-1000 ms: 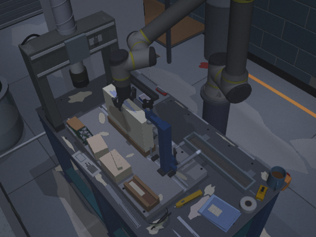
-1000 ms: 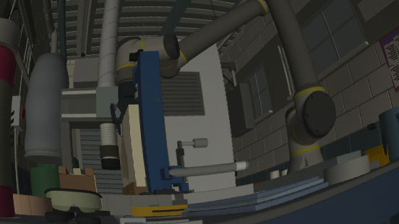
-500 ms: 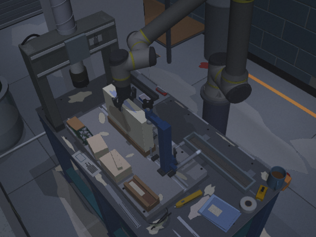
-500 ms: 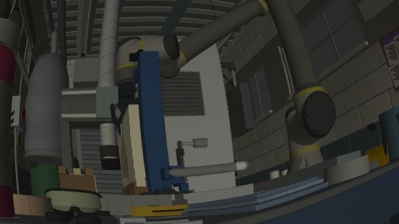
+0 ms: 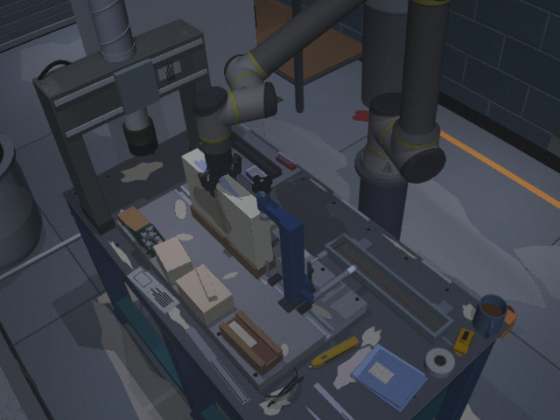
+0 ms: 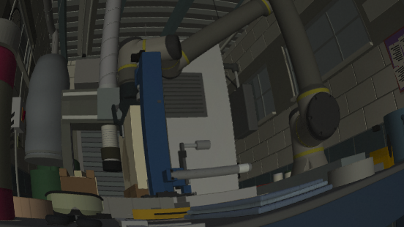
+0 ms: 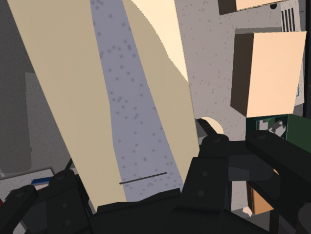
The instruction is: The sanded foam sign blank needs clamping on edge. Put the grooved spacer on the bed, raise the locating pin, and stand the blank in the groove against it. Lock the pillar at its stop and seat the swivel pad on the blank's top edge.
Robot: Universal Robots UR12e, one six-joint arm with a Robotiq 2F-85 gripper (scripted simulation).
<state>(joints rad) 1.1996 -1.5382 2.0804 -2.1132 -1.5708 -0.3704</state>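
The cream foam sign blank (image 5: 226,212) stands on edge on the bed, and my gripper (image 5: 220,178) grips its top edge near the far end. In the wrist camera the blank (image 7: 125,100) runs away from the gripper (image 7: 135,198) with a grey sanded strip along its top. Its bottom edge sits in the brown grooved spacer (image 5: 228,246). The blue clamp pillar (image 5: 291,257) stands upright just right of the blank. Its arm reaches over the blank's near end, with a black knob (image 5: 262,183) on top. The swivel pad and the locating pin are hidden.
Behind the bed stands a grey gantry press (image 5: 122,104) with a hanging duct. Foam blocks (image 5: 203,291) and a second wooden spacer (image 5: 251,339) lie on the bed's near side. A long tray (image 5: 389,285), a utility knife (image 5: 334,351), a blue pad, tape and a mug sit to the right.
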